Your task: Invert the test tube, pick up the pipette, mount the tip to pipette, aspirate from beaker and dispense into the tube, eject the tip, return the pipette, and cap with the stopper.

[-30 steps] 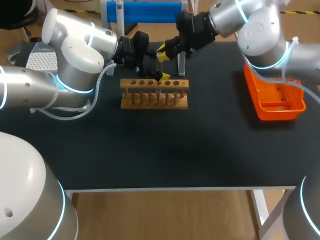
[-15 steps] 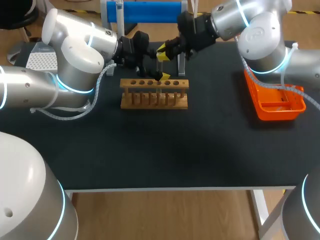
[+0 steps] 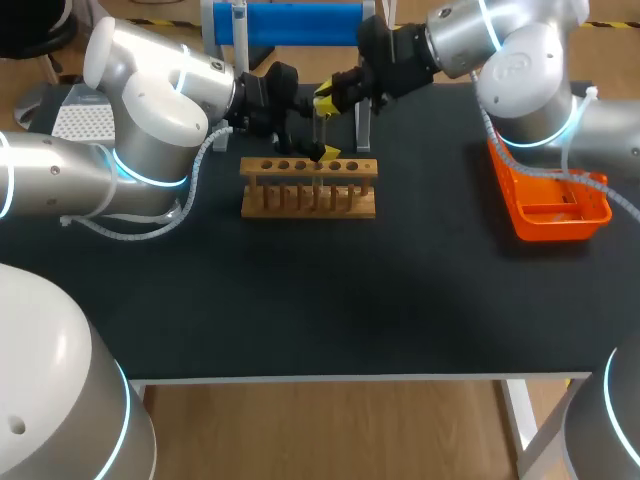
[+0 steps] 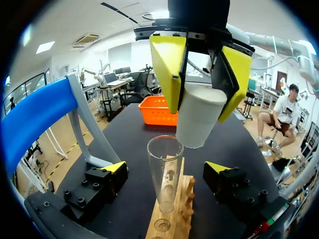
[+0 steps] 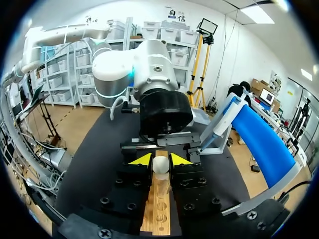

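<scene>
My right gripper point(image 5: 160, 160) is clenched on the white stopper point(image 5: 160, 165); its 2 yellow fingertips press it from both sides. The stopper's wider end sits up between the fingers and its narrower end points down. It hangs just above the open mouth of the test tube point(image 4: 164, 174), a little to 1 side of it and not seated in it.

The glass tube stands upright in a hole of the wooden rack point(image 3: 308, 188). My left gripper point(image 4: 166, 168) is released, with its 2 yellow tips on either side of the tube, low on it. There is a clear gap on both sides, so neither tip touches the glass.

From above, both grippers meet over the rack's far edge. My left arm comes in from the left and my right arm from the far right. The rack lies long side across the black surface point(image 3: 300, 300), toward its far middle.

Just beyond the rack, at the far edge, stands the blue stand point(image 3: 290, 22) on its grey uprights. Well apart to the right, near the right edge of the surface, sits the orange basket point(image 3: 550, 200). It looks empty.
</scene>
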`<state>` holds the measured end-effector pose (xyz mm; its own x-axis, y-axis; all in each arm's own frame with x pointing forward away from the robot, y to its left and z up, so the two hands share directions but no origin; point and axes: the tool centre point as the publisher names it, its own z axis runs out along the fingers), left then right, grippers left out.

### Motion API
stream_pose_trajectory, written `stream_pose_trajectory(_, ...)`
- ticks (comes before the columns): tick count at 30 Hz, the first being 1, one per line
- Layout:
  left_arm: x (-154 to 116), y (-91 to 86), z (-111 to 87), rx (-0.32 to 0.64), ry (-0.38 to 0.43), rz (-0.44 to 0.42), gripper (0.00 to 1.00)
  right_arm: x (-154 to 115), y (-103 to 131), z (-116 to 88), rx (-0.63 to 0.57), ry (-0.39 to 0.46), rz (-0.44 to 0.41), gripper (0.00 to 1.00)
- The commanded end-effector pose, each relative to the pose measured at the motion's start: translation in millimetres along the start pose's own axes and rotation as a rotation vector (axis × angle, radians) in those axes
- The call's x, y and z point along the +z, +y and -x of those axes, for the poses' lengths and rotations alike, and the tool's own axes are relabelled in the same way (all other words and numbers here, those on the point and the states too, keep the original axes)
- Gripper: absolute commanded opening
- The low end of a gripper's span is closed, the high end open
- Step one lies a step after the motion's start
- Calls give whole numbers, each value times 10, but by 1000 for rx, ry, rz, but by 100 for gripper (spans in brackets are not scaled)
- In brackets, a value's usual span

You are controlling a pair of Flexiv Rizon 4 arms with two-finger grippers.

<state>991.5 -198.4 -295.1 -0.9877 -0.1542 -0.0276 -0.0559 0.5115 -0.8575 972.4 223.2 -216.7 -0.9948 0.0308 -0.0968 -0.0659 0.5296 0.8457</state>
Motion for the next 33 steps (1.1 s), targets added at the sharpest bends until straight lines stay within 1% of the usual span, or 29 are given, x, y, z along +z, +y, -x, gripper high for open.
stream_pose_trajectory(1, 1, 0, 9, -1, 2, 2, 100, 18, -7, 27, 2, -8, 1, 0)
stream_pose_trajectory(12, 1, 0, 9, -1, 2, 2, 100, 52, -48, 71, 8, -14, -10, 0)
stream_pose_trajectory(33, 1, 0, 9, -1, 2, 2, 100, -4, -130, -78, 31, 1, -7, 0)
